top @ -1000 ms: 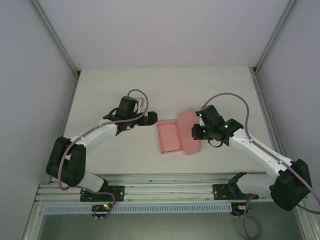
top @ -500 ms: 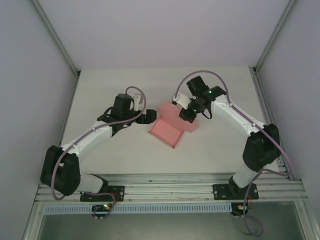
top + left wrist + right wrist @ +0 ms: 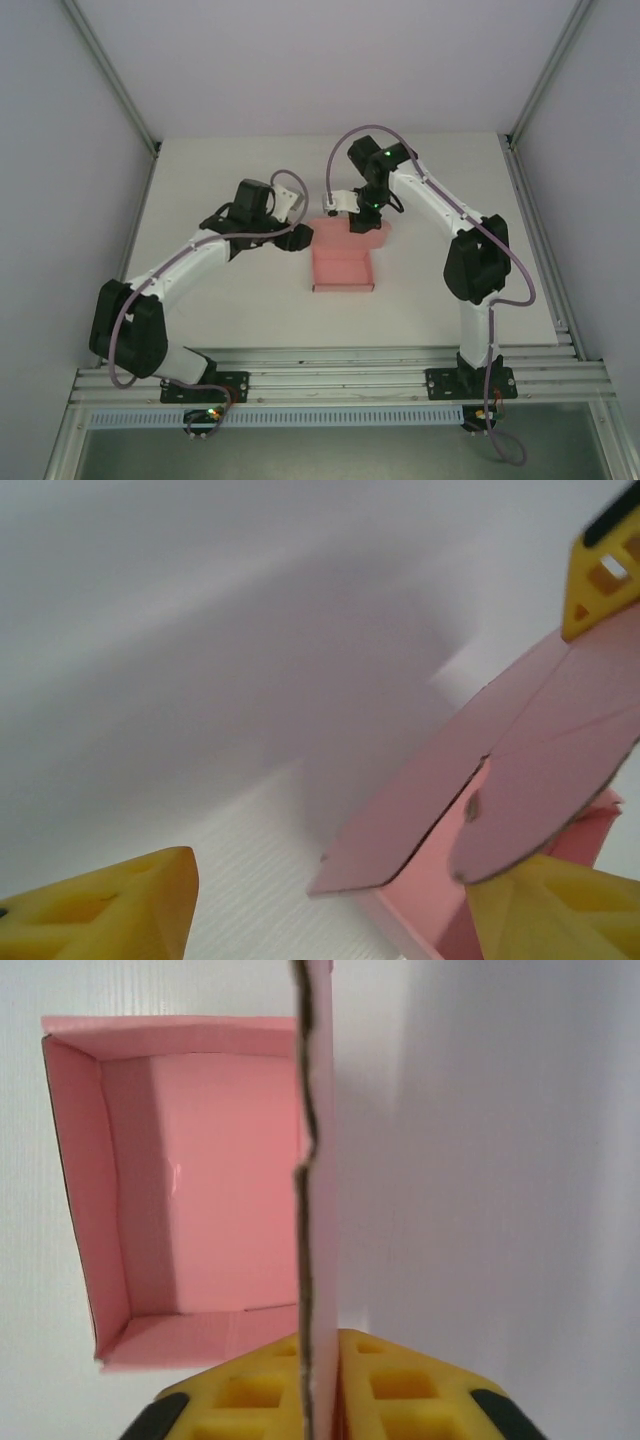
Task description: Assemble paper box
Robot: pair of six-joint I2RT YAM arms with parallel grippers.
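Note:
The pink paper box (image 3: 342, 268) lies on the table as a shallow open tray (image 3: 205, 1175), with its lid flap (image 3: 367, 236) raised at the far end. My right gripper (image 3: 358, 222) reaches in from behind and is shut on that lid flap (image 3: 320, 1210), which shows edge-on between the yellow fingers (image 3: 420, 1385). My left gripper (image 3: 301, 238) sits at the box's far-left corner. It is open: the left wrist view shows its yellow fingers (image 3: 110, 910) wide apart, with the flap's corner (image 3: 440, 780) between them. The right gripper's yellow fingers pinch the flap between them.
The white table (image 3: 220, 180) is walled by grey panels on the left, back and right. An aluminium rail (image 3: 330, 375) with both arm bases runs along the near edge. A purple cable (image 3: 345, 150) loops above the right arm.
My right arm swung from the box's right side round to its far side, still holding the lid flap. The box turned and now lies square. The left gripper stayed near the box's left corner.

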